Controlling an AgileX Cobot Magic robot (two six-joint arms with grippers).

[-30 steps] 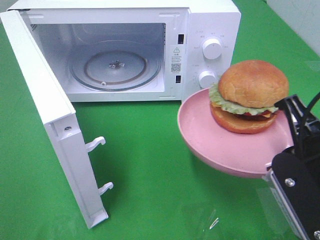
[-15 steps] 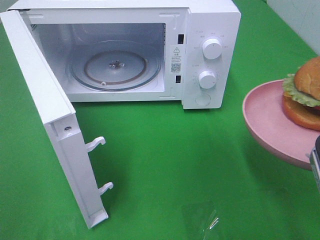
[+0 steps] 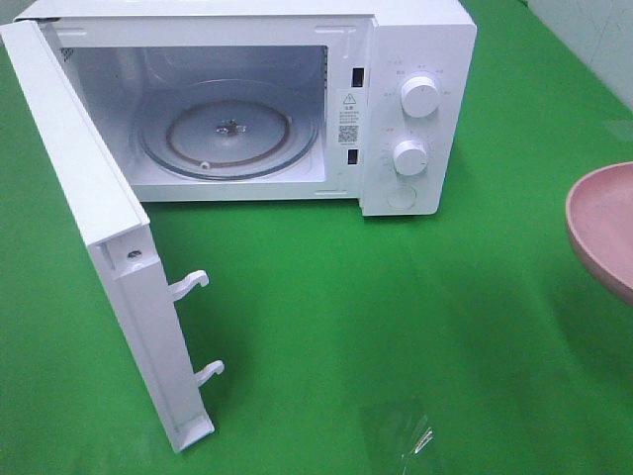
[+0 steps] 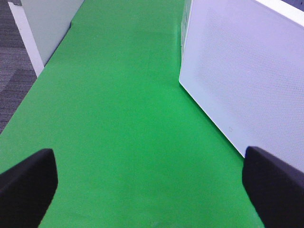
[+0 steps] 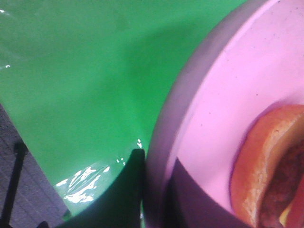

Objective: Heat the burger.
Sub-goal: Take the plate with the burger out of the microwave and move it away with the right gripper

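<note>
Burger: on the pink plate, which is held clear above the green desk.
Right tool: clamped on plate rim.
Left tool: jaws wide apart, holding nothing.
Microwave: door open.

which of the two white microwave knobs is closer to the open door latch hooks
The lower knob, sitting directly beneath the upper knob on the control panel.

We see a bright green tabletop under even light, a pale tiled wall at its far right corner, and dark grey floor beside it.
</note>
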